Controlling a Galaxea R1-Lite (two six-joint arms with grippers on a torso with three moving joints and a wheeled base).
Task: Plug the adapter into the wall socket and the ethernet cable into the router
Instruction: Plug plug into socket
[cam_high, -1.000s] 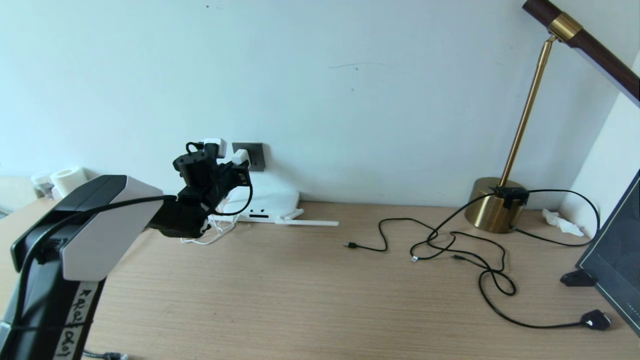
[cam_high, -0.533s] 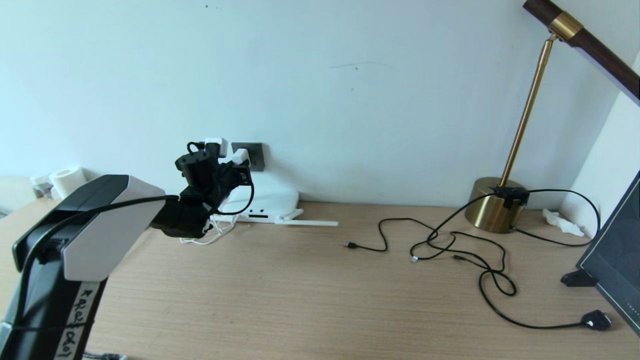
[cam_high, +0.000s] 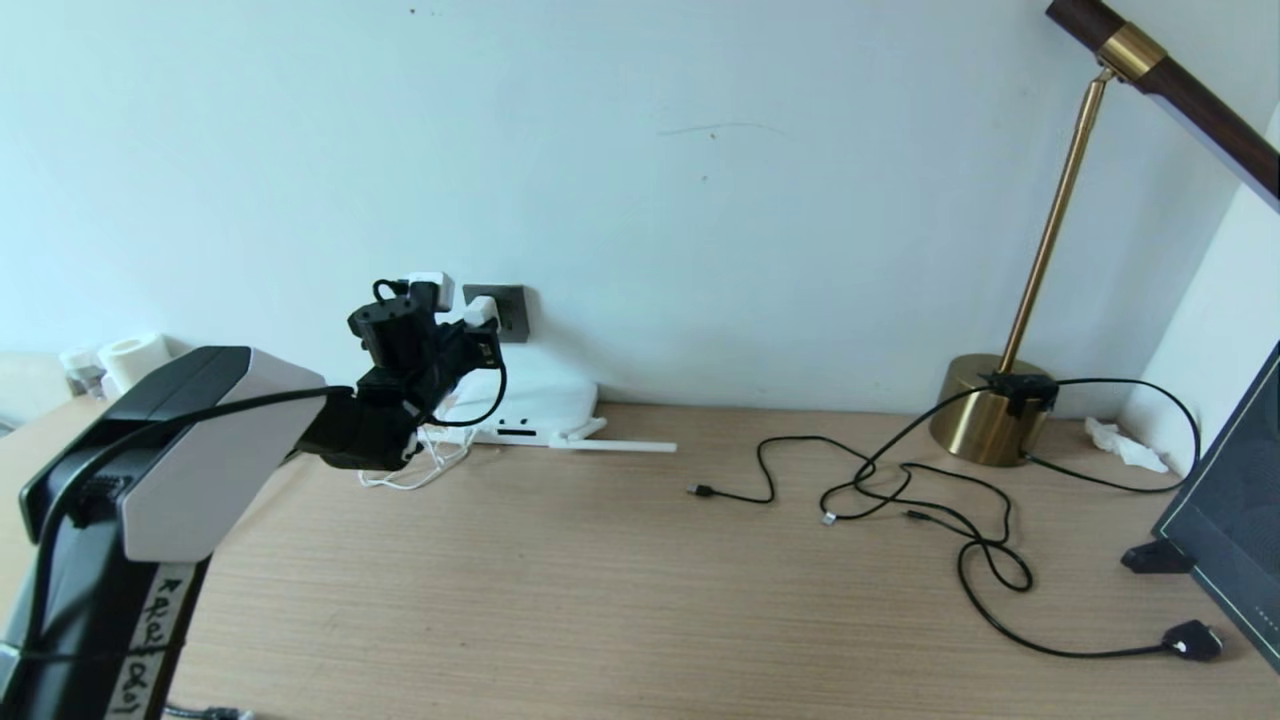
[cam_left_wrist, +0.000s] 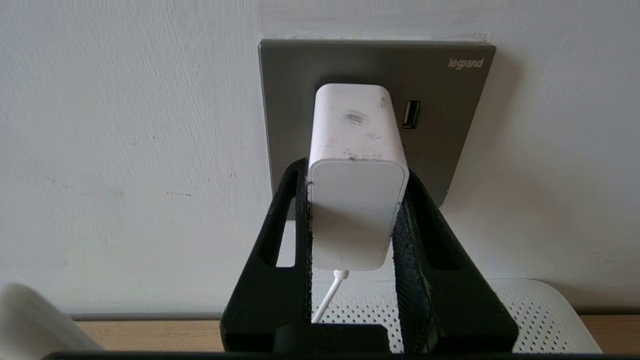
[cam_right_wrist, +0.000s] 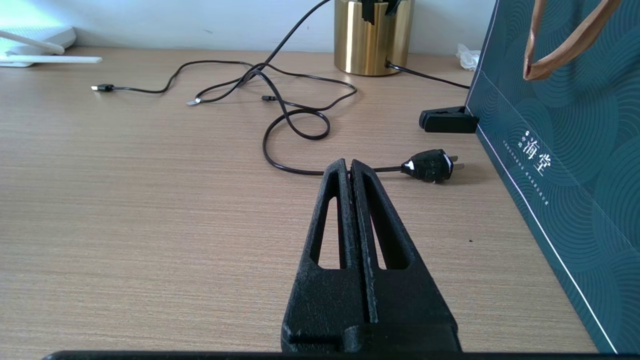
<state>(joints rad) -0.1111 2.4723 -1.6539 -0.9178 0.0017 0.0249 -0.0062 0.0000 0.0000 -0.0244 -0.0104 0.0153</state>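
The white adapter (cam_left_wrist: 356, 165) points its far end at the dark-grey wall socket (cam_left_wrist: 450, 110) and meets the plate; its pins are hidden. My left gripper (cam_left_wrist: 356, 172) is shut on the adapter's sides, with the thin white cord hanging from its rear. In the head view the adapter (cam_high: 481, 311) sits at the wall socket (cam_high: 512, 310), above the white router (cam_high: 540, 400). The ethernet cable (cam_high: 828, 517) lies loose on the desk with its clear plug free. My right gripper (cam_right_wrist: 348, 165) hovers shut and empty over the desk.
A brass lamp base (cam_high: 985, 410) stands at the back right with black cables looping from it. A black two-pin plug (cam_right_wrist: 430, 166) lies just beyond my right gripper. A dark green bag (cam_right_wrist: 565, 150) stands on the right. A router antenna (cam_high: 620, 445) lies flat on the desk.
The left arm has shifted only slightly, still holding the adapter at the socket. Nothing else has moved.
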